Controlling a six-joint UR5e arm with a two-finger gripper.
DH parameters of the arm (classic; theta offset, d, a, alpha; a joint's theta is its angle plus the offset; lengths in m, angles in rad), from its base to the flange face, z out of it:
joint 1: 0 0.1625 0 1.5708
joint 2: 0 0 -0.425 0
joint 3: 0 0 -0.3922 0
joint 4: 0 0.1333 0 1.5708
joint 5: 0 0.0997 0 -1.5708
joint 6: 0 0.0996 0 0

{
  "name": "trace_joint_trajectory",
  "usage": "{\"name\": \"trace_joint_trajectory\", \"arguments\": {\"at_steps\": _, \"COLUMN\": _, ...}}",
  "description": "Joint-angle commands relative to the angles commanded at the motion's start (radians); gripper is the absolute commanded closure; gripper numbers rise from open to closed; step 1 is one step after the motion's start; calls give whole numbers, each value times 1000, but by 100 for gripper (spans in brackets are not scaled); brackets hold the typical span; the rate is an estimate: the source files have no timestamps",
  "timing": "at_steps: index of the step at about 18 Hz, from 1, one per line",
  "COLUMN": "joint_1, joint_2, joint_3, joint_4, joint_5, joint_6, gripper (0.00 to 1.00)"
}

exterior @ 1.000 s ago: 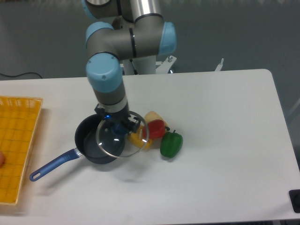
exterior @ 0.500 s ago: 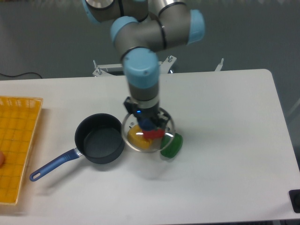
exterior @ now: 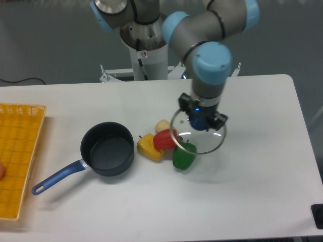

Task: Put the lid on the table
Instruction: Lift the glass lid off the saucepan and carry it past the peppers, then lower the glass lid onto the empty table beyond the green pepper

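The lid, a clear glass disc with a silver rim, hangs tilted above the white table, just right of the peppers. My gripper points down from above and is shut on the lid's dark blue knob. The lid's left edge overlaps the green pepper in this view. Its shadow falls on the tabletop below and to the right of the pepper.
A dark saucepan with a blue handle stands open at centre left. Yellow, red and green peppers cluster beside it. A yellow mesh tray lies at the left edge.
My gripper has carried the lid to the right, from over the saucepan, across the peppers, to a spot right of them. The saucepan now stands uncovered.
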Motion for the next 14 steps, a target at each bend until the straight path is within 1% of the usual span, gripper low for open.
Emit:
{"name": "trace_joint_trajectory", "arguments": {"at_steps": 2, "joint_1": 15, "joint_2": -16, "joint_3": -2, "joint_4": 43, "joint_5": 9, "joint_6": 11, "gripper": 54}}
{"name": "trace_joint_trajectory", "arguments": {"at_steps": 7, "joint_1": 46, "joint_2": -60, "joint_3": 2, "joint_4": 60, "joint_5": 38, "joint_6": 22, "gripper": 53}}
{"name": "trace_joint_trajectory", "arguments": {"at_steps": 9, "joint_1": 55, "joint_2": -66, "joint_3": -11, "joint_4": 89, "joint_5": 48, "joint_6": 48, "gripper": 53}}
{"name": "trace_joint_trajectory", "arguments": {"at_steps": 11, "joint_1": 60, "joint_2": -71, "joint_3": -18, "joint_4": 95, "joint_5": 46, "joint_6": 48, "gripper": 53}}
{"name": "trace_joint_trajectory", "arguments": {"at_steps": 13, "joint_1": 69, "joint_2": -77, "joint_3": -40, "joint_4": 101, "joint_5": 46, "joint_6": 46, "gripper": 52}}
{"name": "trace_joint_trajectory", "arguments": {"at_steps": 14, "joint_1": 72, "joint_2": -77, "joint_3": -47, "joint_4": 115, "joint_5": 46, "joint_6": 46, "gripper": 52}}
